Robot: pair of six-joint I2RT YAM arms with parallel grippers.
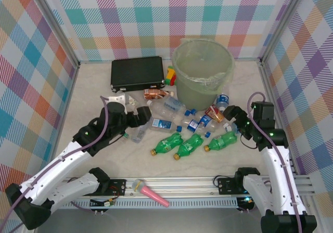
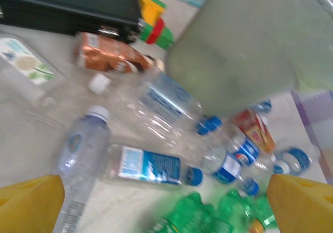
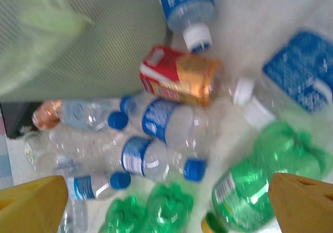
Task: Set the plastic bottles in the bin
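Observation:
Several crushed plastic bottles lie in front of the pale-green bin (image 1: 203, 69): three green ones (image 1: 190, 145) in a row, clear blue-labelled ones (image 1: 164, 124) and a copper-brown one (image 1: 155, 94). My left gripper (image 1: 141, 119) hovers open at the left of the pile; its yellow fingertips (image 2: 31, 204) straddle a clear blue-labelled bottle (image 2: 151, 165) and green bottles (image 2: 208, 217) without touching. My right gripper (image 1: 230, 117) is open at the pile's right, its fingertips (image 3: 302, 202) wide over a green bottle (image 3: 244, 191) and clear bottles (image 3: 156, 121). The bin's wall (image 3: 78, 35) stands just beyond.
A flat black case (image 1: 137, 73) lies left of the bin, with a small red, yellow and green toy (image 1: 170, 77) between them. A pink microphone-like stick (image 1: 151, 192) rests on the front rail. Checked walls close the table on three sides.

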